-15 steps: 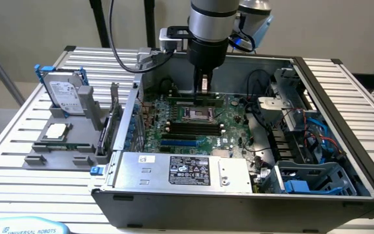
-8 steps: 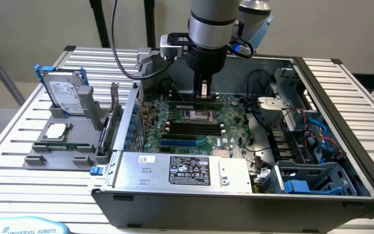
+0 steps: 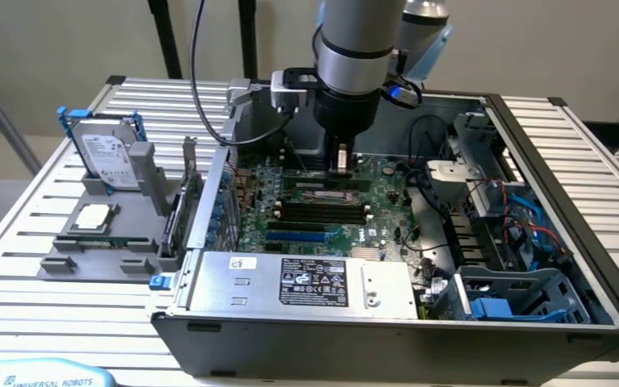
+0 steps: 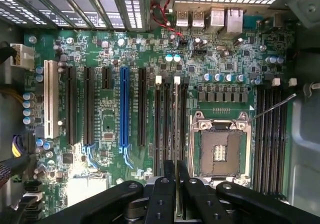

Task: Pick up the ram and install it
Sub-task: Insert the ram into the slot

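Exterior view, left to right: one grey tray (image 3: 68, 262) at centre left holding one hard drive (image 3: 110, 157) upright and one processor (image 3: 93, 214) flat; one open case (image 3: 396, 343) across the centre and right, motherboard (image 3: 326, 205) inside; one arm entering from the top centre, gripper (image 3: 341, 168) low over the board.

Wrist view: board seen from above with one white slot (image 4: 49, 99) at left, one blue slot (image 4: 123, 106) left of centre, one bare socket (image 4: 221, 146) at right. Gripper (image 4: 175, 184), lower centre, closed on one ram (image 4: 176, 129), held edge-on directly over the slots beside the socket; whether it is seated cannot be told.
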Controlling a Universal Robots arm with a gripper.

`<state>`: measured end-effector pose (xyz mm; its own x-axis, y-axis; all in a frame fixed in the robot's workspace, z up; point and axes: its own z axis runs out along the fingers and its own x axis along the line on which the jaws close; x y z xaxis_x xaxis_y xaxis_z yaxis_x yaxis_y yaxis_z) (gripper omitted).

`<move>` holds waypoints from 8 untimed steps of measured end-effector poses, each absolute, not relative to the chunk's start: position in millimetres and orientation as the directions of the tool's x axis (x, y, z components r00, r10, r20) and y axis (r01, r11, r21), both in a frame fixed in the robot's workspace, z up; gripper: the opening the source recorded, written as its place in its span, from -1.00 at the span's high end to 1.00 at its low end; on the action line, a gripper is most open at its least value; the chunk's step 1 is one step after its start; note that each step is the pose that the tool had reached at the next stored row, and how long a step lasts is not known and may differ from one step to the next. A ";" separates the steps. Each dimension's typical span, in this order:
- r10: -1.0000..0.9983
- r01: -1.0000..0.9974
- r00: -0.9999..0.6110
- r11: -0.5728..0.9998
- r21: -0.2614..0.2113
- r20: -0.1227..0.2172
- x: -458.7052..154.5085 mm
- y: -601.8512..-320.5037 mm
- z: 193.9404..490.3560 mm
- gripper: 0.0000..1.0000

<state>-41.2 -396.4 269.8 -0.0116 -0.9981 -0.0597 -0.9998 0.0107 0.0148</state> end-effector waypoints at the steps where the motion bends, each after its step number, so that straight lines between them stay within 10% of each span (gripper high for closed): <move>1: -0.998 -1.000 -0.012 0.011 0.015 -0.060 -40.6 -397.1 268.0 0.73; 8: -0.998 -1.000 -0.012 0.011 0.015 -0.060 -40.5 -410.6 255.3 0.73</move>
